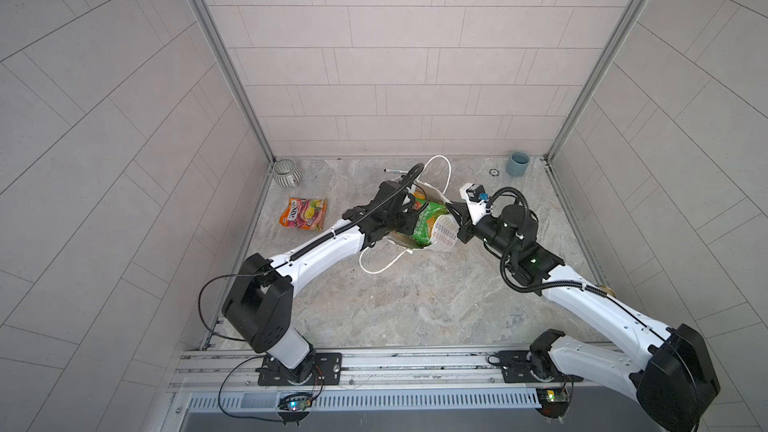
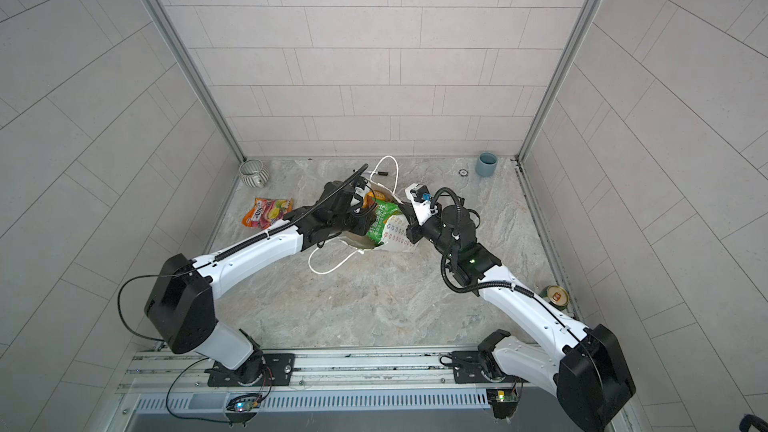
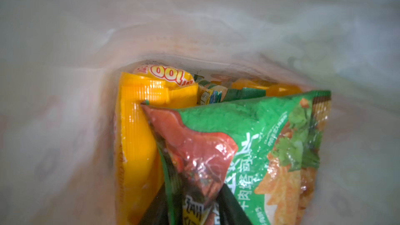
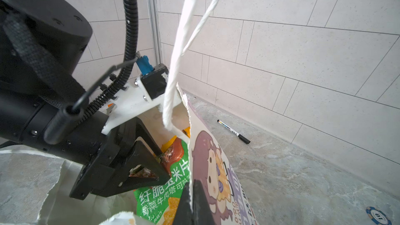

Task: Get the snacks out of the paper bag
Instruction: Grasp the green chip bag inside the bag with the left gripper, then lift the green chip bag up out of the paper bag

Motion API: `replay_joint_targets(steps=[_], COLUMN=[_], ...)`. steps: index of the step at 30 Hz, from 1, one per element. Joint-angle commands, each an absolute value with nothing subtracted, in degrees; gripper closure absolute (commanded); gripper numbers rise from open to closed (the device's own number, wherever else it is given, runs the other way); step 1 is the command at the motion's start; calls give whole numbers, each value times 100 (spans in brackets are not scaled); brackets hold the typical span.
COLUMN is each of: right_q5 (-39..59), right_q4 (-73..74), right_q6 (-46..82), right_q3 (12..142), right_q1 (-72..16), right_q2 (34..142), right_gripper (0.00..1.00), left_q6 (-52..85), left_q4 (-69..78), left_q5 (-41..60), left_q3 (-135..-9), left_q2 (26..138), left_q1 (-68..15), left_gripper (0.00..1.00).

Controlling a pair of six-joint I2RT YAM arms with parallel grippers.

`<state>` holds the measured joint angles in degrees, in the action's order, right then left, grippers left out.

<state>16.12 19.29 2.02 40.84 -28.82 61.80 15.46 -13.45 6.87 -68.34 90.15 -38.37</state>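
Your left gripper point(image 4: 164, 165) pinches the red-printed corner of a green packet point(image 1: 428, 222) just inside the mouth of the bag point(image 1: 446, 235). The hold is on that corner only, so it looks thin. Draw the packet out slowly and straight along the bag's length rather than twisting it, or the glossy film may slip free. Your right gripper point(image 4: 191, 204) is pressed together on the bag's rim, with the paper wall between its jaws. Hold that pinch firm so the bag does not follow the packet. Deeper in the bag, yellow packets point(image 3: 134, 137) lie against the green one and may drag along with it, so lift clear of them first. A cord handle point(image 4: 173, 83) hangs close by the left wrist; steer away from it so that it does not snag. The bag stands mid-desk point(image 1: 415, 305), nearer the far edge. An orange-and-magenta packet point(image 1: 303, 213) already lies out near the left edge, by the bowl point(image 1: 286, 172). The bare spot beside it seems a fair landing place.
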Motion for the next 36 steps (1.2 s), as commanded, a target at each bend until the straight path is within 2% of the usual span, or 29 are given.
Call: replay_joint_targets(steps=[1, 3, 5, 6, 10, 12, 36], right_q5=[1666, 1637, 1639, 1644, 1626, 1626, 1441], right_q4=[2103, 2096, 2109, 2110, 2111, 2117, 2057], right_q6=[289, 278, 290, 284, 287, 286, 260], right_q3=[4058, 4052, 4043, 4047, 4052, 4043, 4072], right_q1=[-2873, -2873, -2874, -2874, -2872, -2874, -2856], right_q2=[6074, 6072, 6088, 6102, 6082, 6085, 6100], right_gripper=[100, 100, 100, 100, 100, 100, 100], left_q6=[1477, 1468, 1460, 1451, 1402, 1372, 965], left_q4=[-1234, -1230, -1218, -1213, -1306, -1353, -2281], left_q5=[767, 763, 781, 795, 779, 743, 630], left_q3=[-6741, -6741, -6747, -6754, -6858, -6895, -7424], left_q2=[8834, 8806, 8769, 8759, 8667, 8602, 7677], left_q1=[-3852, -3851, -3850, -3853, -3841, -3841, -3842], left_gripper=[72, 77, 89, 91, 94, 100, 100])
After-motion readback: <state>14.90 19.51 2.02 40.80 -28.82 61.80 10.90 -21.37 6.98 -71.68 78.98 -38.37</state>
